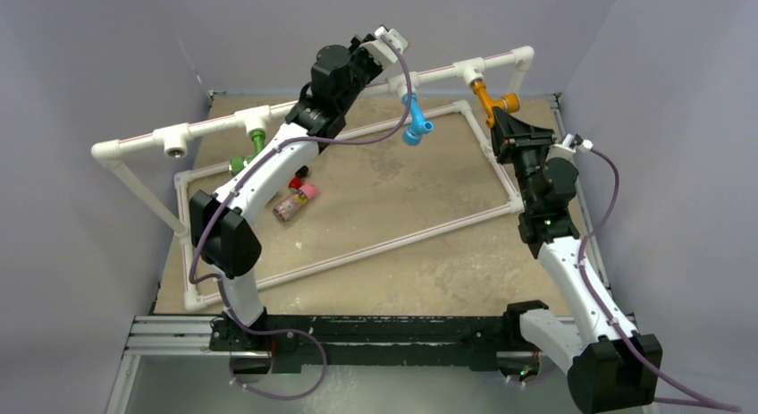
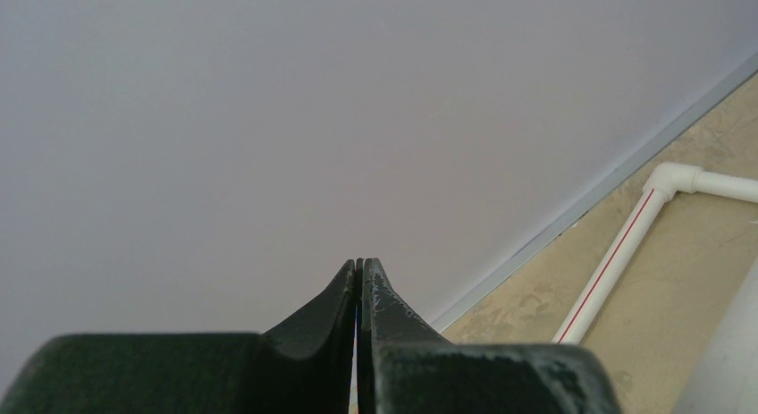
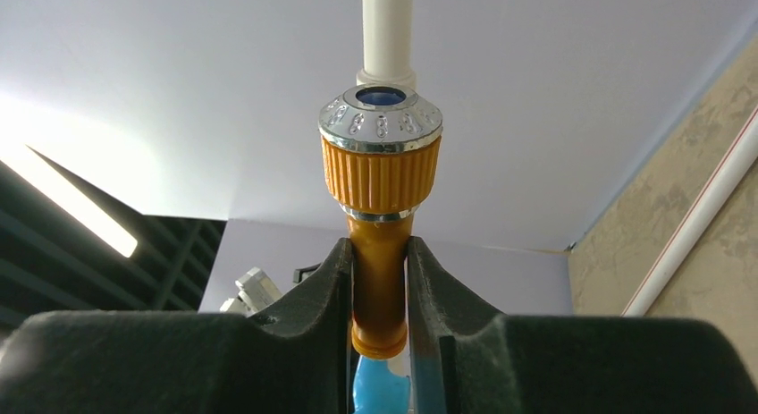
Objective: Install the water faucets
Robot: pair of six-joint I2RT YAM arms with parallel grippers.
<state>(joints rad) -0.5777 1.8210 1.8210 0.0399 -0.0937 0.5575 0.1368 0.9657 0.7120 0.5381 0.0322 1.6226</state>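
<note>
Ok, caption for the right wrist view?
Right gripper open around the orange plastic faucet, white pipe directly above it.

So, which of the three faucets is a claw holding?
None: the right claw is around the orange faucet but not shut on it. No claw touches the blue faucet or the green faucet.

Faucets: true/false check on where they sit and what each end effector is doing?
1. The right end effector is open around the orange faucet. True.
2. The left end effector holds the blue faucet. False: its jaws are shut on nothing, and it is raised above the pipe rail.
3. The blue faucet is off the pipe rail, lying flat. False: it hangs at the raised pipe rail.
4. The leftmost tee socket on the pipe rail has no faucet in it. True.
</note>
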